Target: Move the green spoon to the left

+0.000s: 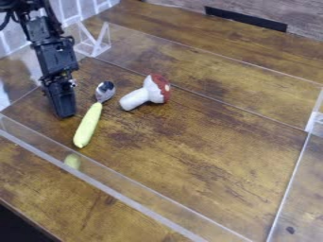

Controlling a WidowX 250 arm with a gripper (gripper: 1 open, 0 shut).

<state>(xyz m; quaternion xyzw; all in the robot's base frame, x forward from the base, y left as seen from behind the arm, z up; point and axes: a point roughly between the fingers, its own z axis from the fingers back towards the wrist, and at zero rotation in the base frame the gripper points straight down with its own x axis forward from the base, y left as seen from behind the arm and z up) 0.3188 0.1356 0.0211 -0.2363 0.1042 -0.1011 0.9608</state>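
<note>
The green spoon [89,121] lies flat on the wooden table, its yellow-green handle pointing toward the front edge and its small silver bowl [105,91] toward the back. My gripper [63,111] stands upright just left of the spoon, fingertips down near the tabletop. The dark fingers look pressed together with no gap and nothing between them. They do not touch the spoon.
A toy mushroom [144,92] with a white stem and red cap lies just right of the spoon's bowl. A low clear plastic wall [151,210] frames the work area along the front and sides. White rack-like objects [78,17] stand at the back left.
</note>
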